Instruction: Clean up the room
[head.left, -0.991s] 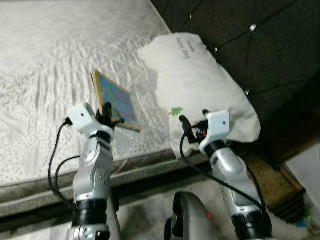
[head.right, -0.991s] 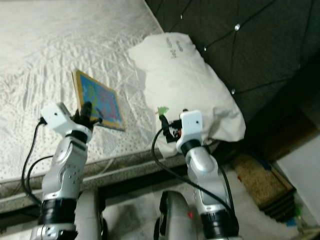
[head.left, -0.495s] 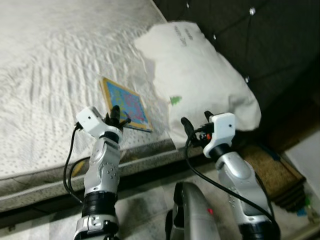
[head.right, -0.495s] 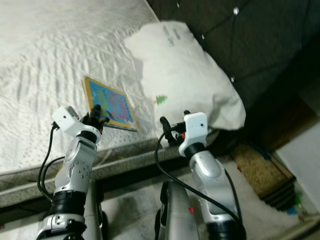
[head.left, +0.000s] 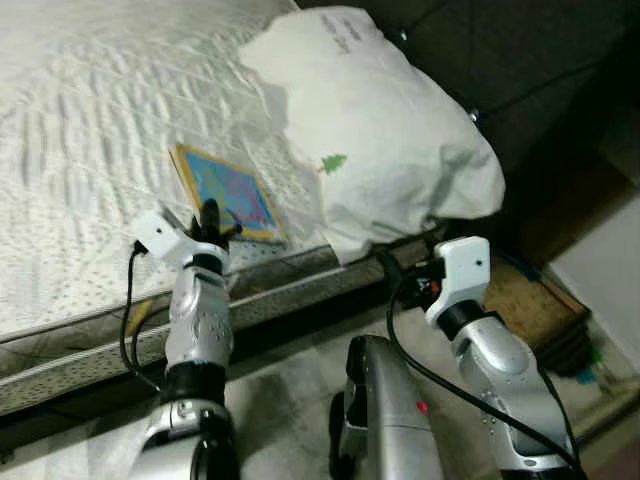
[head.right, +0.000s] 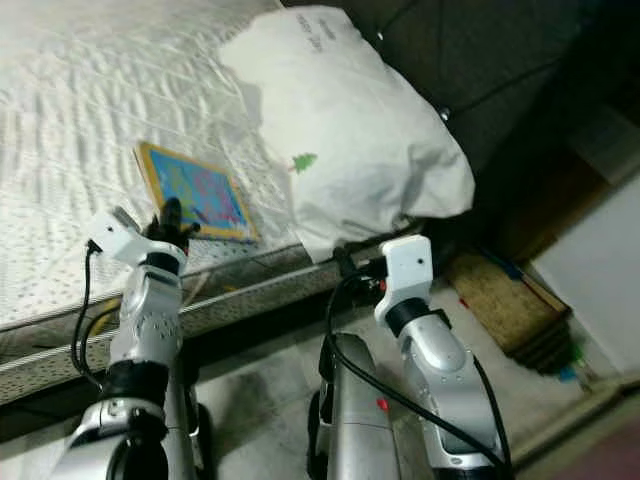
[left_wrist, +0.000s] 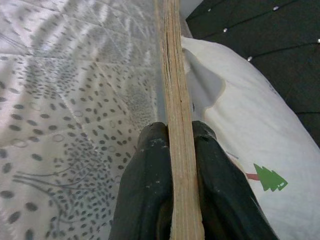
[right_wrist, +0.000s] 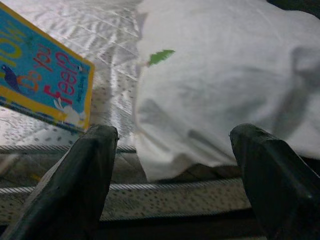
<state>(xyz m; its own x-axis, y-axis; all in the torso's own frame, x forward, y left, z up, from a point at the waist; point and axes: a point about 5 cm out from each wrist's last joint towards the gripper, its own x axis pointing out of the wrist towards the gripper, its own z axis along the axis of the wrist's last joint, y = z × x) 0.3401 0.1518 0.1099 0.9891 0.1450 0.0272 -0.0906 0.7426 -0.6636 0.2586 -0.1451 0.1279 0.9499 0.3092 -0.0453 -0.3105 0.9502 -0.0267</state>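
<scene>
Book (head.left: 225, 193) held over mattress (head.left: 80, 150), clamped edgewise by left claw (head.left: 208, 222); right claw (right_wrist: 175, 165) spread, empty.

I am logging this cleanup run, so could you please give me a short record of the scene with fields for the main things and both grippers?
surface: white quilted mattress, bare of bedding
book: thin blue picture book with a yellow border, held over the mattress near its edge
pillow: large white pillow with a small green tree print, beside the book, against the dark tufted headboard
left gripper: fingers shut on the book's edge
right gripper: fingers open, holding nothing, just beyond the mattress edge, facing the pillow
floor: brown woven mat beside the bed
</scene>
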